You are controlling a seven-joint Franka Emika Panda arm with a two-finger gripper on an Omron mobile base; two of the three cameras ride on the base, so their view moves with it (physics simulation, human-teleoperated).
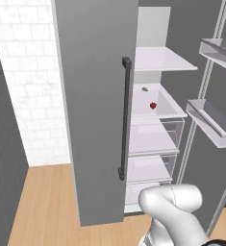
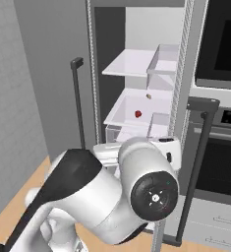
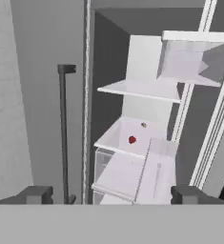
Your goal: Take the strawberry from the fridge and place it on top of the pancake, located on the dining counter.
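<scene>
The fridge [image 1: 95,120] is a tall grey unit whose right door hangs open while the left door stays closed. On its middle white shelf lies the small red strawberry [image 1: 153,105] [image 2: 138,113] [image 3: 132,139]. My gripper [image 3: 112,195] is open, its dark fingertips [image 3: 37,194] spread wide with nothing between them. It stands well back from the shelf, facing the open compartment, with the strawberry ahead and slightly below centre in the hand view. The pancake and the dining counter are out of view.
A small brown speck [image 1: 144,89] lies farther back on the same shelf. Clear drawers [image 1: 155,137] sit below it. The open door's bins [image 1: 215,120] jut out on the right, and its dark handle [image 2: 198,147] stands in front of a wall oven [image 2: 220,44].
</scene>
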